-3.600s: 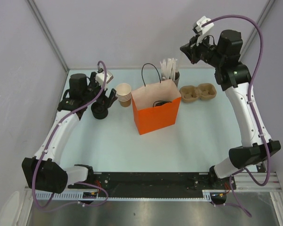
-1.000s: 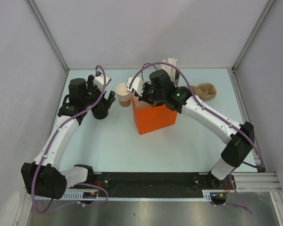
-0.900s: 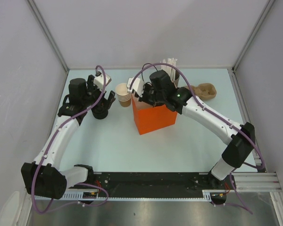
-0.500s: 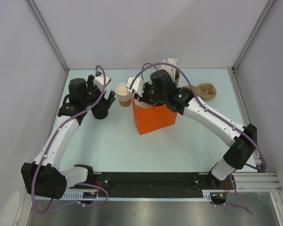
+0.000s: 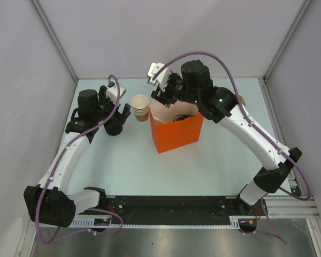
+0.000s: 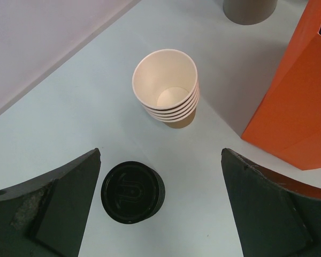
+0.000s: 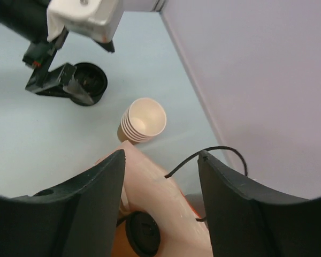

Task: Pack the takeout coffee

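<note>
Orange paper bag [image 5: 176, 134], takeout coffee [image 7: 143, 233] seen inside, right gripper [image 7: 161, 160] held apart and empty above it, left gripper [image 6: 160, 155] spread wide over stacked lids [image 6: 132, 191], embossed mark unreadable.

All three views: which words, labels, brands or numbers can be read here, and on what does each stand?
No readable text in any view.
Stack of black lids: raised marks on the top lid, not legible as letters.
Orange paper bag: plain, no print visible.
Stack of tan cups: plain, no print visible.

Takeout coffee [image 7: 143, 233], round black lid facing up, low inside orange paper bag [image 5: 176, 136]
</note>
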Motion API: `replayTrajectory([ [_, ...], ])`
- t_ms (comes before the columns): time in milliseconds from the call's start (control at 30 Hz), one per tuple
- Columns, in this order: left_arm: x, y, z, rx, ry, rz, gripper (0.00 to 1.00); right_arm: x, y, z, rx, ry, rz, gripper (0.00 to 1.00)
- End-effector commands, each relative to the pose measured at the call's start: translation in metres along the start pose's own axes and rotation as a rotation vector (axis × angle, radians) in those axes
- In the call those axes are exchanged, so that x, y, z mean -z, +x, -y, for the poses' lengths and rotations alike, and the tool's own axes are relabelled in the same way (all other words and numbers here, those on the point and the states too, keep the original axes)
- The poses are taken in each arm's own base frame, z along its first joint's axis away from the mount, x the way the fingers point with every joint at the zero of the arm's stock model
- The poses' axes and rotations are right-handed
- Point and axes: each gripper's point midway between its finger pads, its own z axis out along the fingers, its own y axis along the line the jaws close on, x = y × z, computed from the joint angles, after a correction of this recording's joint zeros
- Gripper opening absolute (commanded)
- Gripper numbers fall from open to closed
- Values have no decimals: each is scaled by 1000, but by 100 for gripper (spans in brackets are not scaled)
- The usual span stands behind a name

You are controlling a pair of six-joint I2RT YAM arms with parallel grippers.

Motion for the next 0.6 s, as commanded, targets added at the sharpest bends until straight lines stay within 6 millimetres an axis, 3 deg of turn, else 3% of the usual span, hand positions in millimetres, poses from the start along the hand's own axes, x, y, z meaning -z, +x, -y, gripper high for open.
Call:
replayTrajectory([
  [0, 9, -13, 0, -2, -9, 56, 100, 42, -39, 25, -29, 98, 65, 69],
  [200, 9, -14, 1, 1, -3, 58, 100, 62, -45, 59, -62, 215, 83, 86],
  [300, 10, -14, 1, 1, -4, 61, 99, 72, -44, 74, -83, 252, 97, 88],
  [500, 11, -14, 1, -1, -5, 62, 99, 100, -26, 103, -79, 303, 83, 90],
  [567, 10, -14, 1, 0, -4, 61, 100, 110, -10, 117, -73, 346, 47, 92],
])
